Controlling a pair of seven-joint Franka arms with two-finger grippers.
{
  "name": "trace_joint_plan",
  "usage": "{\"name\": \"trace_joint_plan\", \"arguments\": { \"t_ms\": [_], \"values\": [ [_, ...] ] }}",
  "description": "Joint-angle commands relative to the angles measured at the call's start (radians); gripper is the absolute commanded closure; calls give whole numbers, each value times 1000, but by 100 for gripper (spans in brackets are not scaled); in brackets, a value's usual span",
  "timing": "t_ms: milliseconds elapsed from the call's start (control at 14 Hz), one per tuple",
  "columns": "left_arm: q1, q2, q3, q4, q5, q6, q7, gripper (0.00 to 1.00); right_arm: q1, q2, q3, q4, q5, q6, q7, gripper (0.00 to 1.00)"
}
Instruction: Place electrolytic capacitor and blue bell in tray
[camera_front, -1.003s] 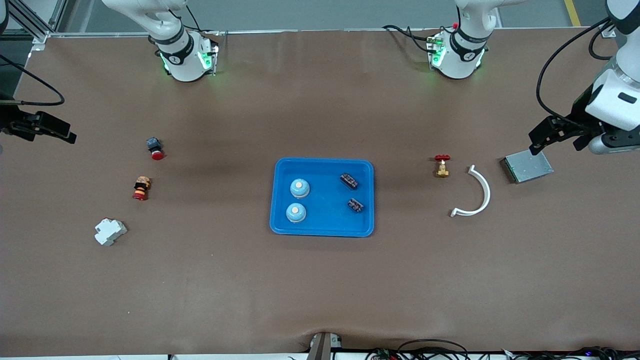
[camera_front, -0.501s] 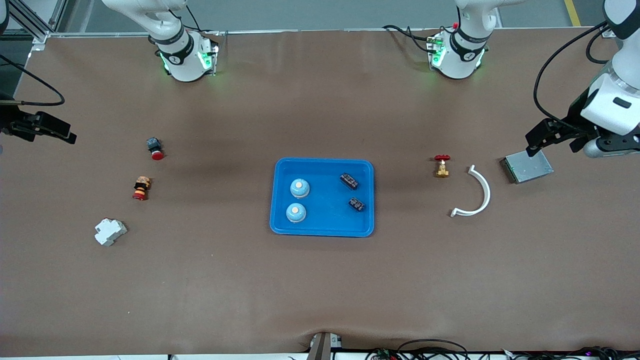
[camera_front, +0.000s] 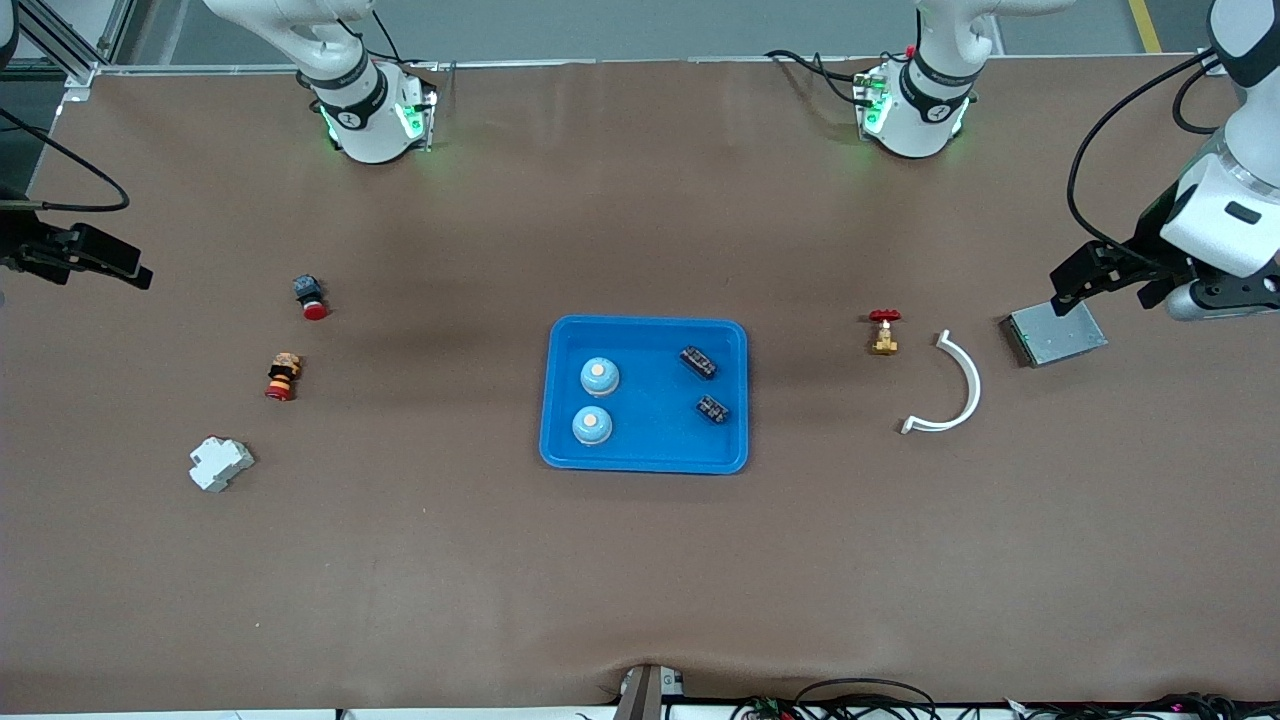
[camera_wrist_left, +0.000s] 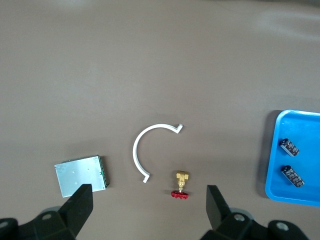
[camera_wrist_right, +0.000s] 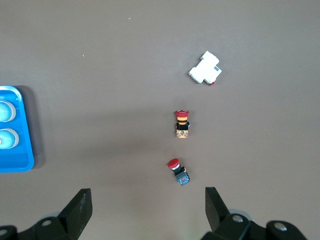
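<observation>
The bright-blue tray (camera_front: 650, 400) lies mid-table. In it sit two blue bells (camera_front: 599, 376) (camera_front: 592, 425) and two dark electrolytic capacitors (camera_front: 698, 362) (camera_front: 712, 409). My left gripper (camera_front: 1100, 278) is open and empty, up in the air over the grey metal plate (camera_front: 1055, 333) at the left arm's end. My right gripper (camera_front: 100, 265) is open and empty over the table edge at the right arm's end. The left wrist view shows its open gripper (camera_wrist_left: 148, 200), the tray (camera_wrist_left: 280, 190) and two capacitors (camera_wrist_left: 289, 147). The right wrist view shows its open gripper (camera_wrist_right: 148, 200), the tray's rim (camera_wrist_right: 27, 150) and a bell (camera_wrist_right: 5, 111).
A brass valve with a red handle (camera_front: 884, 332) and a white curved strip (camera_front: 950, 385) lie between the tray and the grey plate. Two red push buttons (camera_front: 310, 297) (camera_front: 282, 376) and a white breaker (camera_front: 220, 463) lie toward the right arm's end.
My left arm's hand has shifted slightly over the grey plate. The right arm, the tray and all the parts have not moved.
</observation>
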Motion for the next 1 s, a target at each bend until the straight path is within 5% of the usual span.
{"name": "trace_joint_plan", "arguments": {
  "t_ms": [0,931],
  "values": [
    [-46,9,35,23,-17,-20,6,0,3,-30,4,-26,-6,11,19,0],
    [2,-6,25,40,-70,-40,15,0,1,-30,4,-12,-6,2,19,0]
  ]
}}
